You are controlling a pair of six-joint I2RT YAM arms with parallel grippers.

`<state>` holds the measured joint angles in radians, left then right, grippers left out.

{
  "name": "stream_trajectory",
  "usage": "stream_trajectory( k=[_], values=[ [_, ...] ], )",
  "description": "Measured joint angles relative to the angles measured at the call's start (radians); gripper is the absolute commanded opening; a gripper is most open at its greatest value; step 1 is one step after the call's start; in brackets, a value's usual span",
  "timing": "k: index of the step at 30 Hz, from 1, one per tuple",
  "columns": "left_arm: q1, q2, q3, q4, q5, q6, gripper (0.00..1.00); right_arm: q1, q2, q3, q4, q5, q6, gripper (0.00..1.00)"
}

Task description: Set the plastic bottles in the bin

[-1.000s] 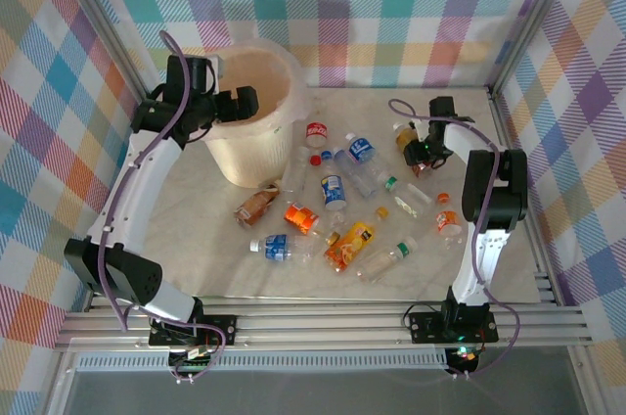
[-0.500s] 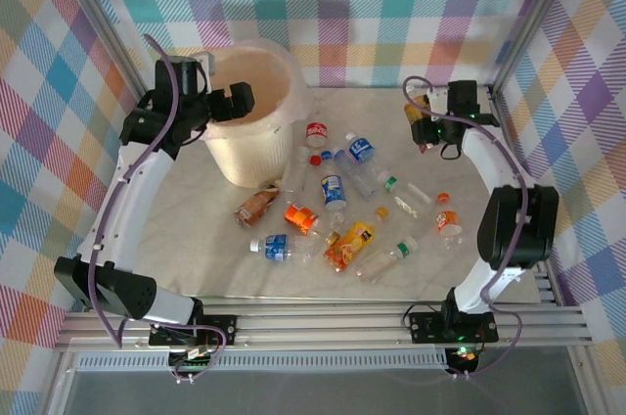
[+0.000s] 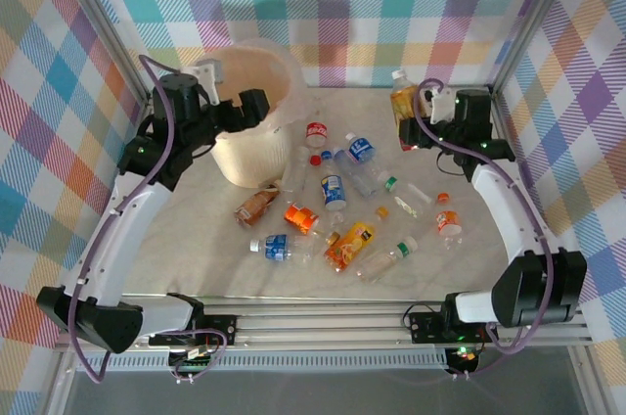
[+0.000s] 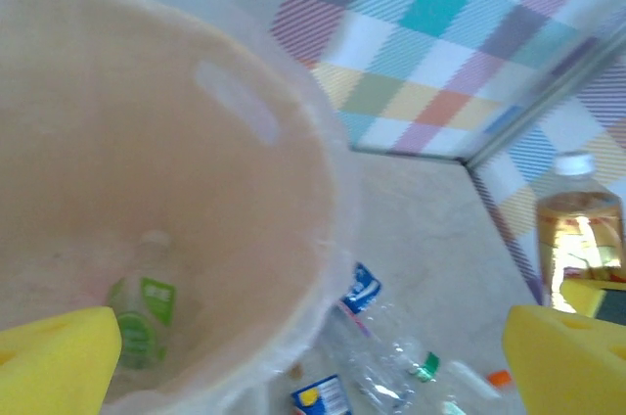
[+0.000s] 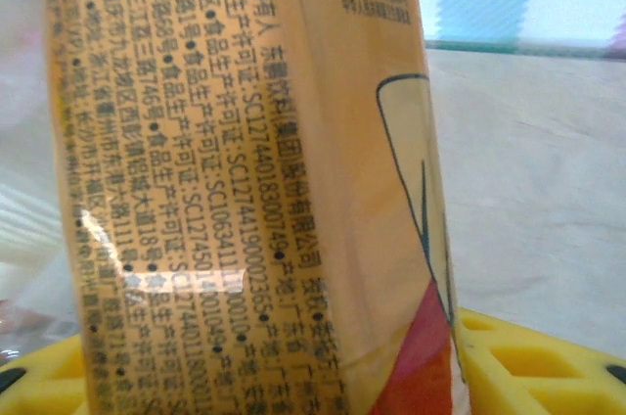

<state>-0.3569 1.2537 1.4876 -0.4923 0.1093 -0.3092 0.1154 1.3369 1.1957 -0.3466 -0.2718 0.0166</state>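
Note:
My right gripper (image 3: 417, 131) is shut on a plastic bottle (image 3: 404, 110) with a yellow-orange label and a white cap, held upright above the table's far right. In the right wrist view that label (image 5: 245, 180) stands between the yellow pads (image 5: 533, 361). My left gripper (image 3: 246, 108) hangs open over the near side of the bin (image 3: 240, 162), with nothing between its yellow pads (image 4: 54, 361). The left wrist view looks into the bin (image 4: 328, 170), where a green-labelled bottle (image 4: 142, 312) lies on the bottom. Several plastic bottles lie on the table, among them a blue-labelled one (image 3: 334, 190) and a yellow one (image 3: 350, 244).
Checked cloth walls and metal frame posts close in the table on three sides. A red-labelled bottle (image 3: 316, 130) and a brown crushed one (image 3: 256, 206) lie close to the bin's foot. An orange-capped bottle (image 3: 448, 222) lies under the right arm.
My right gripper has lifted the yellow-labelled bottle off the table and carried it up and slightly left. The left arm has risen while its gripper stays by the bin's rim.

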Motion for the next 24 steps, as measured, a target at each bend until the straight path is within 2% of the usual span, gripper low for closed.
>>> stream_trajectory(
  k=[9,17,24],
  values=[
    [-0.133,0.026,-0.019,0.15,0.065,-0.031,1.0,0.142,-0.031,-0.059,0.124,-0.121,0.08,0.33],
    [-0.212,0.174,-0.006,0.259,0.16,-0.062,1.0,0.218,-0.033,-0.083,0.254,-0.239,0.164,0.34],
    [-0.262,0.289,0.069,0.272,0.202,-0.069,1.0,0.274,-0.039,-0.091,0.314,-0.271,0.208,0.34]
  ],
)
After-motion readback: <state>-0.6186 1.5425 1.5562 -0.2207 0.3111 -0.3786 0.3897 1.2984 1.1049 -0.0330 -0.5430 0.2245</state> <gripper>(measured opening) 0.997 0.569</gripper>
